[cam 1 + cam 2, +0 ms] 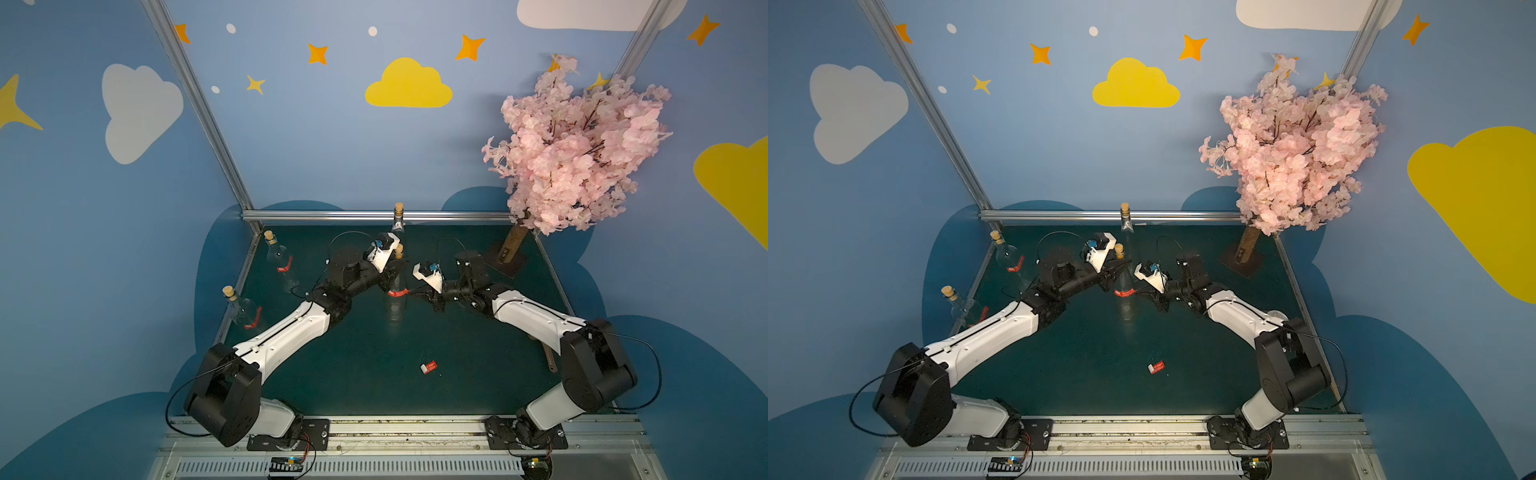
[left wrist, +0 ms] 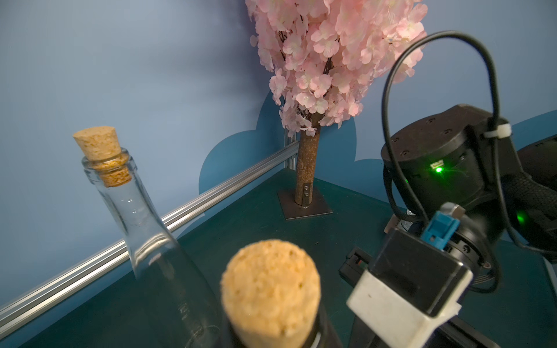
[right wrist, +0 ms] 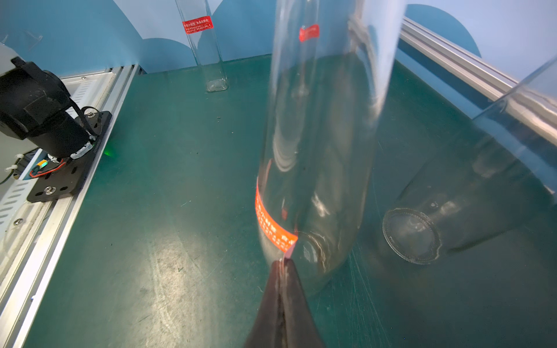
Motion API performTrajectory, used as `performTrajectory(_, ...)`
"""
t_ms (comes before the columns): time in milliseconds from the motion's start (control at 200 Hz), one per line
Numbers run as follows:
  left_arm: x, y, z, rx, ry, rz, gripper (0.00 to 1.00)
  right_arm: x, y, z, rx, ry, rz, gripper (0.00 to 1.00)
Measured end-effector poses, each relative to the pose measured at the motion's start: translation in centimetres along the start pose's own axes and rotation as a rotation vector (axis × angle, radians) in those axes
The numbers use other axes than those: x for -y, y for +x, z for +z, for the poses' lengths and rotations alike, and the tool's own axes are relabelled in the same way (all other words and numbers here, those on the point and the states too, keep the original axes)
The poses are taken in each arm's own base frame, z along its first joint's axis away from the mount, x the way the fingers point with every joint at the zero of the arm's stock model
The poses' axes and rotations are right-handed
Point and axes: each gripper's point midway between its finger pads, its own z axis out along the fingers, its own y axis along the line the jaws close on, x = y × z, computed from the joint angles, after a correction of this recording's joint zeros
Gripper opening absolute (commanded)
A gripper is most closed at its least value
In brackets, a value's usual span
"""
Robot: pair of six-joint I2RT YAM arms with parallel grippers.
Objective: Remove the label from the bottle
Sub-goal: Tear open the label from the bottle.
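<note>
One dark green tabletop [image 1: 365,386]: everything's parked on it, with blue cloud-and-star walls all round.
Pink blossom tree [image 1: 573,145]: fake one on a brown trunk, back right corner, well apart from the action.
Left arm [image 1: 286,336]: white and black, reaching in toward the middle.
Right arm [image 1: 536,318]: same build, coming in from the opposite side, so the two meet at the centre.
Clear glass bottle with a cork stopper [image 1: 395,313]: the task one, upright mid-table between the arms. It stands in the middle of the right wrist view [image 3: 319,135].
Three spare corked bottles: back bottle [image 1: 397,224] stands by the rear rail, no sticker that I can see. Far left bottle [image 1: 277,255] and near left bottle [image 1: 241,309] sit along the left edge, each wearing a red sticker.
Left gripper [image 1: 394,270]: clamped round the centre bottle's neck, just under the cork.
Right gripper [image 3: 282,266]: dark fingers squeezed tight together, pinching the lifted end of the label.
Red strip label [image 3: 271,221]: wrapped round the centre bottle's body, mostly stuck to the glass. One end is peeled up, pale underside showing, right at the right gripper's tips.
Small red-and-white scrap [image 1: 429,367]: lying curled on the table toward the front, well apart from that bottle.
</note>
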Motion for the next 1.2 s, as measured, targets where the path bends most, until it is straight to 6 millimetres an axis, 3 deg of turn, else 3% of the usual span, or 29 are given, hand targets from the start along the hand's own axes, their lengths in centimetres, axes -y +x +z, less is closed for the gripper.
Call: performTrajectory(1196,0.0,0.0,0.1,-0.002,-0.008,0.001,0.17,-1.7,-0.5,0.4,-0.014,-0.032,-0.006,0.00)
